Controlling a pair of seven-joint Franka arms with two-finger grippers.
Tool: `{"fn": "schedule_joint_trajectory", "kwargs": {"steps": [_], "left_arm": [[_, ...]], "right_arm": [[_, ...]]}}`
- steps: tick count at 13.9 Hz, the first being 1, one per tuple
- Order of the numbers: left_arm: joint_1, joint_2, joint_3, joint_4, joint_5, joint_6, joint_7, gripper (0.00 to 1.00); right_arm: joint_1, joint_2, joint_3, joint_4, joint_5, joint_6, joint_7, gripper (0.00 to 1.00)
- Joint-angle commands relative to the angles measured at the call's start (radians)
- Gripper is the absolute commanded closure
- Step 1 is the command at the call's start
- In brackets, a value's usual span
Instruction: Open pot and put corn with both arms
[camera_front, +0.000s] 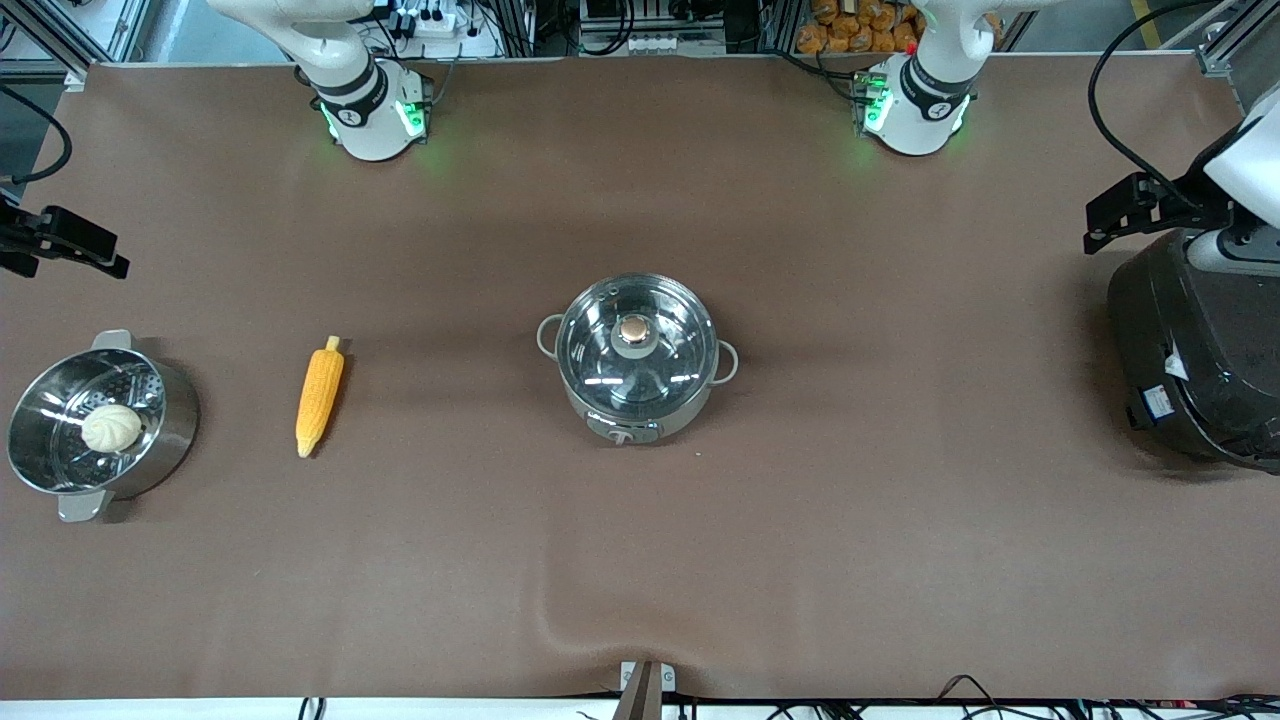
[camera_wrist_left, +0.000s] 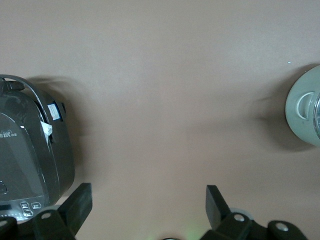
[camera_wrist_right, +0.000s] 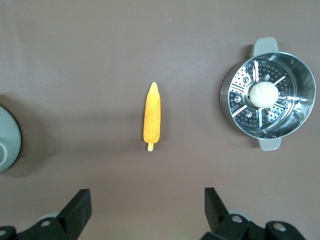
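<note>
On our table (camera_front: 640, 560) we see pot (camera_front: 636, 357) lidded and corn (camera_front: 319, 397); front and wrist views show left claw (camera_wrist_left: 145, 205) and right claw (camera_wrist_right: 145, 206) wide, empty.

Robot lab: aluminium framing (camera_front: 60, 35), power strips (camera_front: 425, 18), cables (camera_front: 1120, 90), brown-covered table (camera_front: 850, 520).

A steel steamer pot (camera_front: 100, 425) with a perforated insert and flat handles stands at the right arm's end of the table (camera_front: 640, 560), and a round white bun (camera_front: 111, 428) lies on the insert inside it. At the left arm's end stands a large black cooker (camera_front: 1195, 365) with a white label on its side and a panel of buttons on its front. The table is covered in a brown cloth that bulges in a low fold near its edge nearest the front camera.
</note>
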Motion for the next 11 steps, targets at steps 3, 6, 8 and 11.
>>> {"fn": "schedule_joint_trajectory", "kwargs": {"steps": [3,6,8,11], "left_arm": [[0.011,-0.031,-0.007,-0.003,0.016,-0.011,-0.003,0.0],[0.01,-0.028,-0.005,-0.003,0.008,-0.011,-0.004,0.0],[0.013,-0.018,-0.003,-0.004,0.017,-0.011,-0.006,0.0],[0.008,-0.001,-0.003,-0.003,0.025,-0.009,-0.012,0.0]], "right_arm": [[-0.017,0.013,0.017,0.025,0.003,-0.003,0.013,0.0],[-0.016,0.013,0.017,0.025,0.003,-0.003,0.013,0.0],[-0.016,0.013,0.017,0.024,0.003,-0.003,0.015,0.0],[-0.016,0.019,0.017,0.018,-0.003,0.003,0.013,0.0]]}}
